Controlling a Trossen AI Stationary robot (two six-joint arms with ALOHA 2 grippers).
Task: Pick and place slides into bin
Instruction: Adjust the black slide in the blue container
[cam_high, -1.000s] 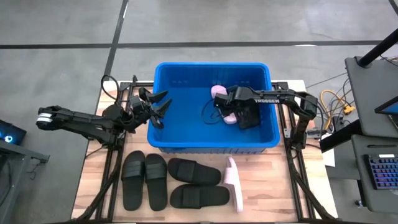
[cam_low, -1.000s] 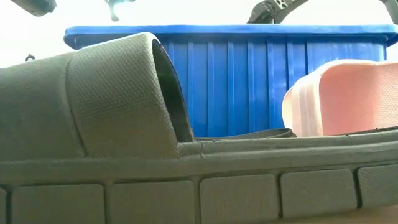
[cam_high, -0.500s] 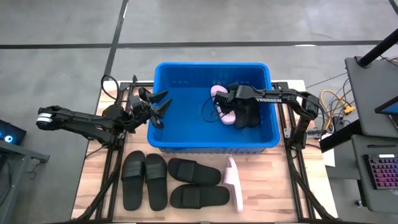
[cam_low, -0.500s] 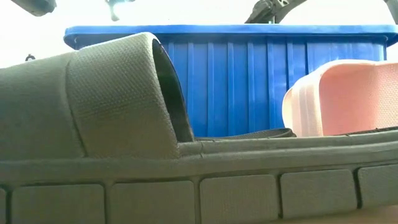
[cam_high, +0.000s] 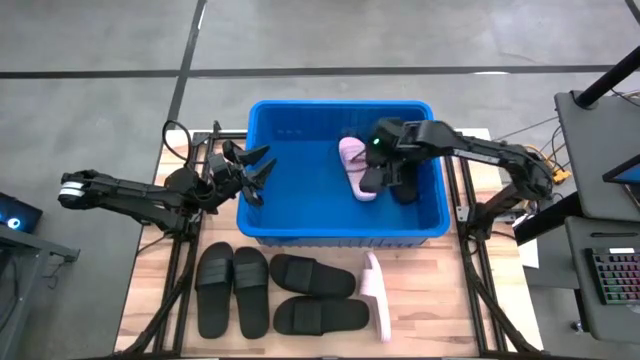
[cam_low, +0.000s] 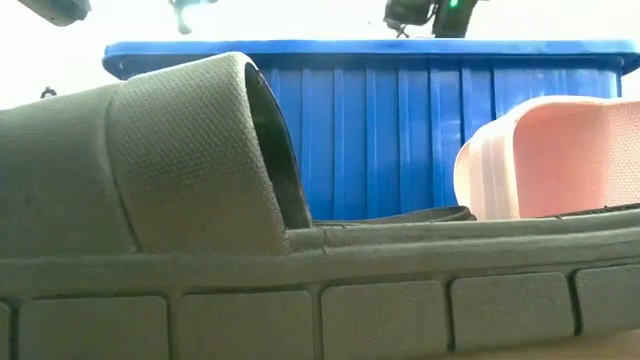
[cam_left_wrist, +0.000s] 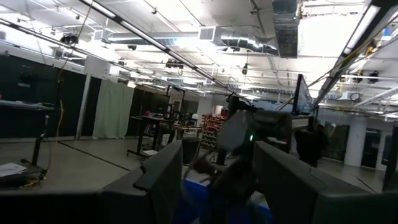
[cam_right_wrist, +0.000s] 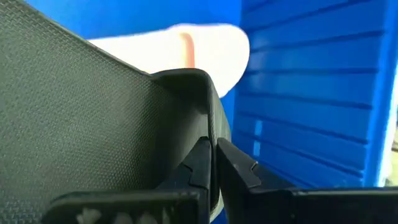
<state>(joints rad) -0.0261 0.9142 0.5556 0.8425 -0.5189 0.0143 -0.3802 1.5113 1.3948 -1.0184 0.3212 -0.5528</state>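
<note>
The blue bin (cam_high: 340, 105) stands at the table's far middle. Inside it lie a pink slide (cam_high: 352, 160) and a black slide (cam_high: 407, 185), the black one beside the bin's right wall (cam_right_wrist: 311, 93). My right gripper (cam_high: 375, 175) is shut inside the bin, its fingertips (cam_right_wrist: 205, 163) right at the edge of the black slide's strap (cam_right_wrist: 93, 106), with the pink slide (cam_right_wrist: 199, 50) beyond. My left gripper (cam_high: 252, 168) hangs open and empty at the bin's left wall, fingers spread (cam_left_wrist: 214, 180). My right gripper's shut fingertips stand at the edge of the black slide's strap (cam_right_wrist: 216, 118). Whether they touch it I cannot tell.
On the near half of the table lie two black slides side by side (cam_high: 235, 290), two more black slides (cam_high: 312, 275) (cam_high: 320, 316) and a pink slide on its side (cam_high: 377, 295). In the low view a black slide (cam_low: 200, 200) and the pink slide (cam_low: 560, 160) stand before the bin (cam_low: 400, 120).
My right gripper has risen inside the bin. Its wrist now shows above the bin's rim in the low view. The slides on the table have not moved.
</note>
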